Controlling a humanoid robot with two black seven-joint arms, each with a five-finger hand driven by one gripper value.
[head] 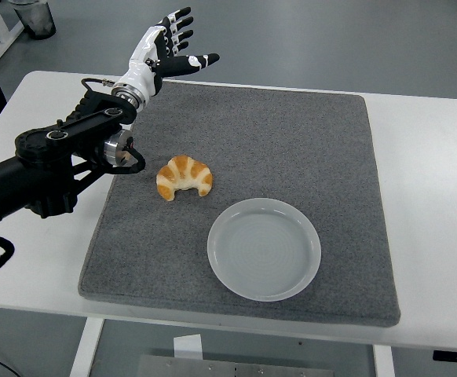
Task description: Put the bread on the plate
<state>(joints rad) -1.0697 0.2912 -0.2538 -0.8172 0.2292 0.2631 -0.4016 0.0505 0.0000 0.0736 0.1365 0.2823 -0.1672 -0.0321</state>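
Approach step, nothing grasped yet; left hand [163, 53] is up over the mat's far-left corner, fingers spread wide and empty. Next move, I'd say: drop down onto the croissant [184, 177] and close around it. Croissant: golden, curved, lying on the grey mat [291, 141] just up-left of the empty white plate [264, 249] (not touching).

Lab or test space: white height-adjustable table [440, 157], grey work mat [291, 149], bare grey floor [330, 39].
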